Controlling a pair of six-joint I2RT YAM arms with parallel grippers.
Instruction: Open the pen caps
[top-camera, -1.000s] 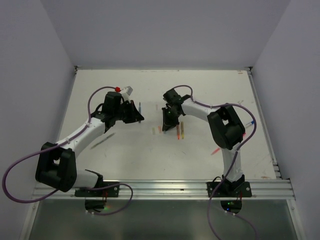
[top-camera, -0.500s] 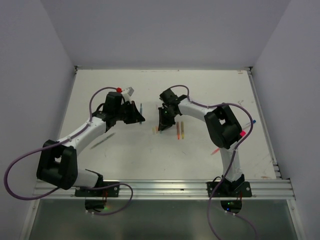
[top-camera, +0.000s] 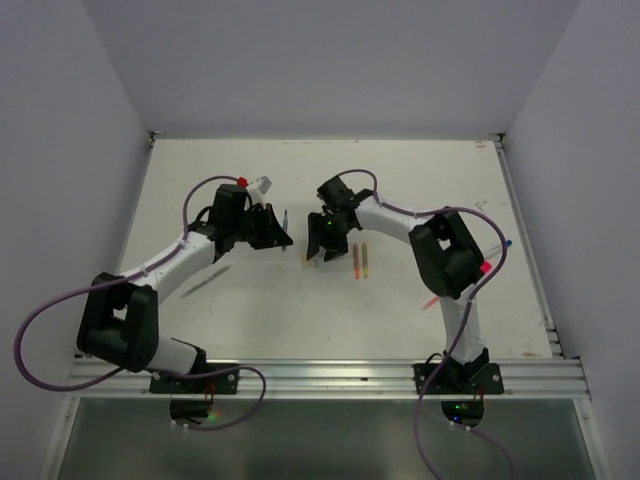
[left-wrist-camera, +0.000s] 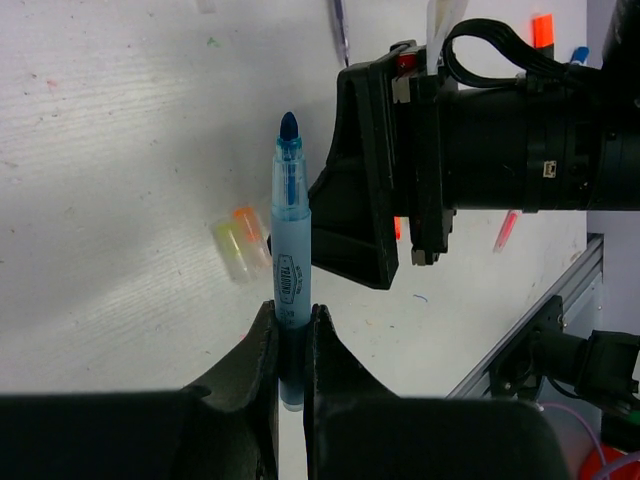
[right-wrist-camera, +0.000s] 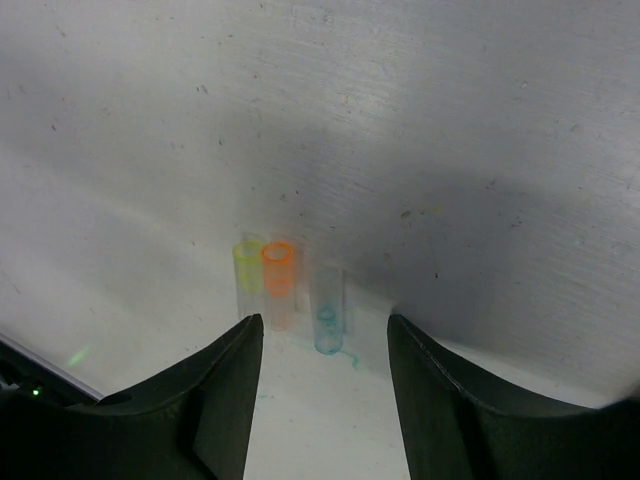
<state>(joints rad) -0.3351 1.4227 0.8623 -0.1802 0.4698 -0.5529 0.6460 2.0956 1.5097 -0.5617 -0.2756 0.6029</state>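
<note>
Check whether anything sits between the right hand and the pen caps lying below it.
Nothing visible does. The right hand is open, and the yellow cap, orange cap and clear blue cap lie side by side on the table just beyond its fingertips. The left hand, shut on the blue pen, is off to one side.

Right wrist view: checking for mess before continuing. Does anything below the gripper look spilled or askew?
Little. The yellow cap, orange cap and pale blue cap lie neatly side by side; only a faint teal smear marks the table beside it.
</note>
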